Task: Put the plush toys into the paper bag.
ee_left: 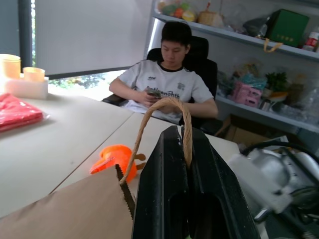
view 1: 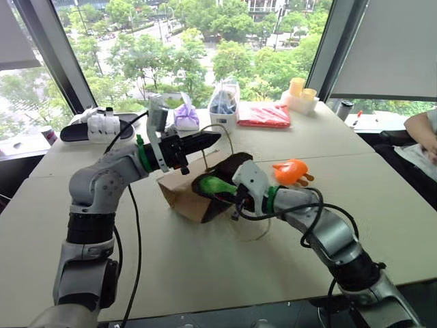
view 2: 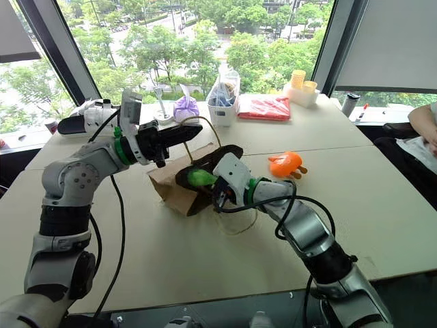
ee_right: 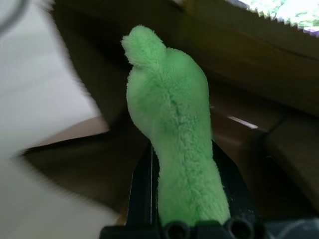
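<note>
The brown paper bag (view 1: 179,195) lies on its side on the table, its dark mouth facing my right arm. My left gripper (view 1: 210,141) is shut on the bag's pale cord handle (ee_left: 149,119) and holds that loop up above the bag. My right gripper (view 1: 231,196) is shut on the green plush toy (ee_right: 169,124), which sits right at the bag's mouth (view 1: 215,184). The orange plush toy (view 1: 290,171) lies on the table just right of the bag, apart from both grippers.
At the back of the table lie a red flat packet (view 1: 264,114), a purple cloth bundle (view 1: 186,116), a clear bag of items (view 1: 224,102) and yellow cups (view 1: 300,92). A black-and-white device (view 1: 95,126) rests at the back left. A person (ee_left: 167,79) sits past the right edge.
</note>
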`<state>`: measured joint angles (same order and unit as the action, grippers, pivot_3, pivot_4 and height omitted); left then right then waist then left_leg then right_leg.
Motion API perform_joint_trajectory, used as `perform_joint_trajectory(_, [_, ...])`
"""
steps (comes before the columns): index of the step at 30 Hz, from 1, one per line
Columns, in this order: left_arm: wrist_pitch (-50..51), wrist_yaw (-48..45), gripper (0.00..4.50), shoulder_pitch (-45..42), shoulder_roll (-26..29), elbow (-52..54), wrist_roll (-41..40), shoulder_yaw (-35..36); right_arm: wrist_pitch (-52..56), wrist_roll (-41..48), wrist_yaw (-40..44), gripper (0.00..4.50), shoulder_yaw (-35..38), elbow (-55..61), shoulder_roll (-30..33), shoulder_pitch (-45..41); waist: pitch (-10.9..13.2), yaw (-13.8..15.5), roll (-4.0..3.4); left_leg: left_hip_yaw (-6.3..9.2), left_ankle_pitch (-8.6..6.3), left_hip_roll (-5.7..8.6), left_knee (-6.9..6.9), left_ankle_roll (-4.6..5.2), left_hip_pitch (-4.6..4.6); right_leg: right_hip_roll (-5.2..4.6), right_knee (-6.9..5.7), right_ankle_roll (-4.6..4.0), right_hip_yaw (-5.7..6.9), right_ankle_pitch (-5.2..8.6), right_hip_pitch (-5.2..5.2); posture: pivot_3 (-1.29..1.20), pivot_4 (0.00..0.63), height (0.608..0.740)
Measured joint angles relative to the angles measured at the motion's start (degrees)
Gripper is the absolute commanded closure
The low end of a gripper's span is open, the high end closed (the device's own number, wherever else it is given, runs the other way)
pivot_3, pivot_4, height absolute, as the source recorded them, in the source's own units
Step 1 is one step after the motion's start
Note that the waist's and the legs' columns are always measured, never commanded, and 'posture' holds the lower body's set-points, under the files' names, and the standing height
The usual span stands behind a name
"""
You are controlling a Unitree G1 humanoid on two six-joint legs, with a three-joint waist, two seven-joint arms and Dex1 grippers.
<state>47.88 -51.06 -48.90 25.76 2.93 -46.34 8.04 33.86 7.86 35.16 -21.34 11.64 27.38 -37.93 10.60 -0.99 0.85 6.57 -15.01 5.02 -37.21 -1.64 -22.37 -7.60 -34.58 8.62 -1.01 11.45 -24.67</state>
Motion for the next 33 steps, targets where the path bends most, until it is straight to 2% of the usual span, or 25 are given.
perform_joint_trajectory(5, [2.1, 1.4, 4.5, 0.1, -0.1, 2.1, -3.0, 0.1, -5.6, -3.9, 0.2, 4.44, -1.8, -10.0, -5.0, -5.0, 0.0, -0.1, 0.0, 0.01, 0.04, 0.0, 0.02, -0.07, 0.0, 0.0, -0.02, 0.0, -0.02, 0.0, -0.04, 0.0, 0.15, 0.74])
perform_joint_trajectory(9, [2.9, 2.6, 4.5, 0.1, -0.2, 2.2, -4.2, 0.1, -8.6, -5.4, 1.6, 2.79, -2.0, -14.1, -7.0, -7.2, 0.0, -0.1, 0.0, 0.01, 0.05, 0.0, 0.02, -0.09, -0.01, 0.0, -0.02, -0.01, -0.02, -0.01, -0.04, 0.0, 0.15, 0.74])
perform_joint_trajectory(14, [2.8, 3.4, 4.5, 0.1, -0.1, 2.2, -4.4, 0.1, -6.4, -5.0, 4.2, 0.25, -1.1, -10.8, -5.9, -7.5, 0.0, 0.1, -0.01, 0.02, 0.05, 0.01, 0.02, -0.1, -0.04, 0.0, -0.02, -0.01, -0.01, -0.01, -0.06, 0.0, 0.15, 0.74])
perform_joint_trajectory(18, [2.5, 3.4, 4.5, 1.8, 1.4, 2.1, -4.1, 0.1, 0.3, -2.0, 7.1, 0.25, 4.0, -0.2, -0.4, -6.1, 0.0, 0.1, -0.01, 0.03, 0.04, 0.01, 0.04, -0.09, -0.04, -0.01, -0.02, -0.01, -0.02, 0.0, -0.08, 0.0, 0.15, 0.74])
perform_joint_trajectory(21, [1.8, 3.2, 4.5, 3.2, 2.2, 1.8, -3.8, 0.2, 8.3, 4.1, 8.0, 0.25, 13.4, 8.1, 3.8, -3.6, 0.0, 0.3, -0.01, 0.02, -0.05, 0.01, 0.05, 0.07, -0.06, -0.01, 0.0, -0.01, -0.02, 0.0, -0.08, 0.0, 0.15, 0.74])
perform_joint_trajectory(25, [1.0, 3.5, 4.5, 3.4, 3.0, 1.5, -3.6, 1.5, 11.9, 6.5, 6.4, 0.25, 24.6, 8.9, 9.0, -2.5, 0.0, 0.4, -0.01, -0.01, -0.14, 0.01, 0.02, 0.24, -0.03, 0.0, 0.11, -0.01, -0.01, 0.0, 0.02, 0.0, 0.15, 0.74])
perform_joint_trajectory(29, [0.5, 3.8, 4.5, 3.4, 2.9, 1.5, -3.6, 1.9, 8.5, 3.9, 2.1, 0.25, 27.3, -2.0, 9.8, -0.5, 0.0, 0.1, 0.0, -0.19, -0.14, 0.0, 0.02, 0.24, 0.0, 0.0, 0.09, -0.01, -0.03, -0.01, 0.05, 0.0, 0.15, 0.74])
perform_joint_trajectory(33, [0.5, 4.0, 4.5, 3.4, 2.7, 1.7, -3.7, 1.9, -4.2, -4.5, -6.9, 0.25, 23.2, -26.3, 5.6, -2.1, 0.0, -0.2, -0.01, -0.32, 0.0, -0.01, 0.07, 0.0, 0.03, 0.0, 0.07, -0.02, -0.07, -0.01, 0.01, 0.0, 0.15, 0.74])
